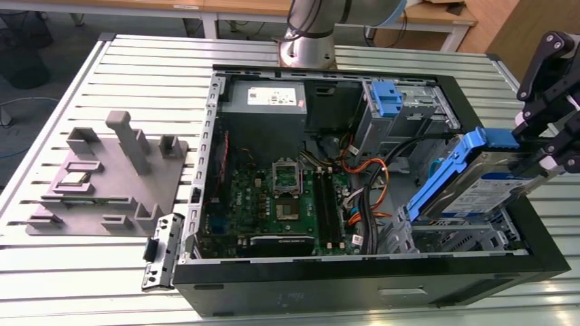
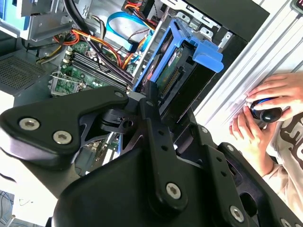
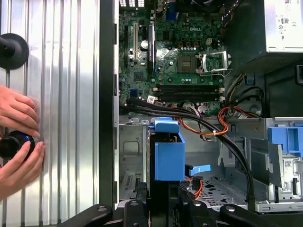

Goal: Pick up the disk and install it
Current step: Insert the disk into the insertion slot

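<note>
So the pick-up part looks done: the end effector (image 1: 540, 163) is clamped onto the disk (image 1: 490, 187) and has it off the tabletop (image 1: 136, 61), up in the air over the open computer case (image 1: 363, 275). In the exterior view the disk sits tilted at that view's right end of the case, one blue-railed end dipping toward the inside, right above the metal drive cage (image 1: 458, 238) in the corner. It isn't seated in anything yet, so I'd call this the install step, somewhere in the approach. The first wrist view looks straight down the blue rail (image 3: 169, 158) into the bay, and the black and orange cables (image 3: 213, 125) run just beside it, between the disk and the motherboard (image 3: 180, 61). My take: getting it in calls for levelling the disk out so both rails line up with the cage slots, and keeping that cable bundle from getting pinched underneath. The tilt is the main thing I'd worry about, since a crooked entry could jam a rail. Also, a person's hands (image 3: 19, 137) are resting on the tabletop just outside the case wall, holding some small dark object.
</note>
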### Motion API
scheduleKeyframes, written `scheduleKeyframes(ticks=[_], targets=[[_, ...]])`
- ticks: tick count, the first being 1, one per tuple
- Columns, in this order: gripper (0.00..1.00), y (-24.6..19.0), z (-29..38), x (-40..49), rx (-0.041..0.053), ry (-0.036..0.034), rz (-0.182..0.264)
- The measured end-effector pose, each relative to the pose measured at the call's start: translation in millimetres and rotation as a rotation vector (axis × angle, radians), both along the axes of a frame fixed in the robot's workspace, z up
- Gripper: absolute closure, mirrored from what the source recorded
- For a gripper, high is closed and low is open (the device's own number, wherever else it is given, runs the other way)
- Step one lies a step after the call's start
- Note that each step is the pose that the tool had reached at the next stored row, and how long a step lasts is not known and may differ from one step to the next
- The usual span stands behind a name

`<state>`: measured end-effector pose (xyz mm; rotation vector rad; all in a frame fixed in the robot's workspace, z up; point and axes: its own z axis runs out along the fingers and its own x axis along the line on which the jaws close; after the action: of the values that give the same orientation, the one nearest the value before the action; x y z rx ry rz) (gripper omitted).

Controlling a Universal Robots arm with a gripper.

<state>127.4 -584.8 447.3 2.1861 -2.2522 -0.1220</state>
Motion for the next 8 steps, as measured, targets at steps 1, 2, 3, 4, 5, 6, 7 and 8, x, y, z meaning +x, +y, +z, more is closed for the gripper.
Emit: scheduleKeyframes(ticks=[1, 2, 3, 4, 5, 6, 7, 8], targets=[[0.65, 0.0, -0.4, -0.3, 0.0003, 0.0, 0.0], [0.65, 0.0, -0.4, -0.8, 0.0002, 0.0, 0.0], [0.65, 0.0, -0.4, -0.8, 0.0002, 0.0, 0.0], [0.65, 0.0, -0.4, -0.9, 0.0001, 0.0, 0.0], [0.65, 0.1, -0.7, -0.8, 0.0003, 0.0, 0.0], [0.65, 0.1, -1.0, -0.8, 0.0003, 0.0, 0.0], [0.65, 0.1, -1.3, -0.8, 0.0001, 0.0, 0.0], [0.65, 0.1, -1.5, -0.9, 0.0, 0.0, 0.0]])
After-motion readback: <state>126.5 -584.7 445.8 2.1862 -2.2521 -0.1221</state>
